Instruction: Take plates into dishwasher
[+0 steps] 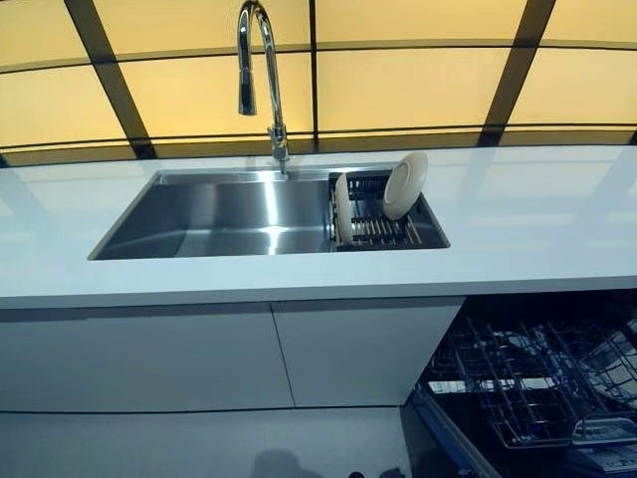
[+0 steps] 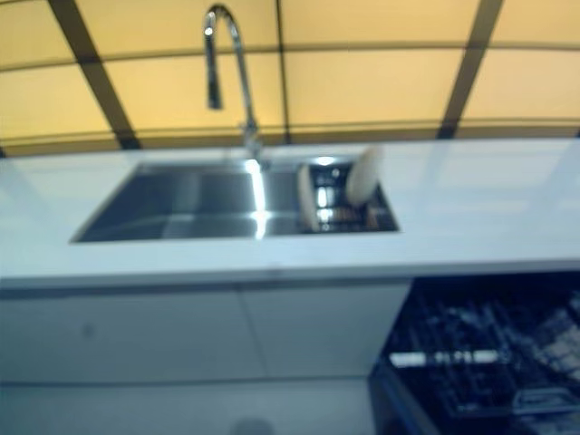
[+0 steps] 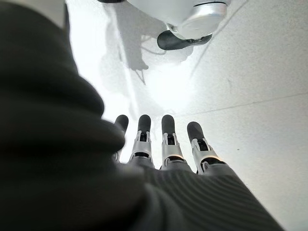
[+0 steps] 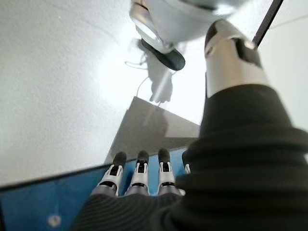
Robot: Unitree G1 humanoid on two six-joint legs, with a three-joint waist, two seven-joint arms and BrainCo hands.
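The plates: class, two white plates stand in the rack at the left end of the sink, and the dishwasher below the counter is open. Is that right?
Not quite. The two plates stand in the rack at the right end of the sink, not the left, as the left eye view shows. The rest holds: the dishwasher below the counter is open.

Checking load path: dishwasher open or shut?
Open. The dishwasher under the counter has its wire rack pulled out, exposed at lower right.
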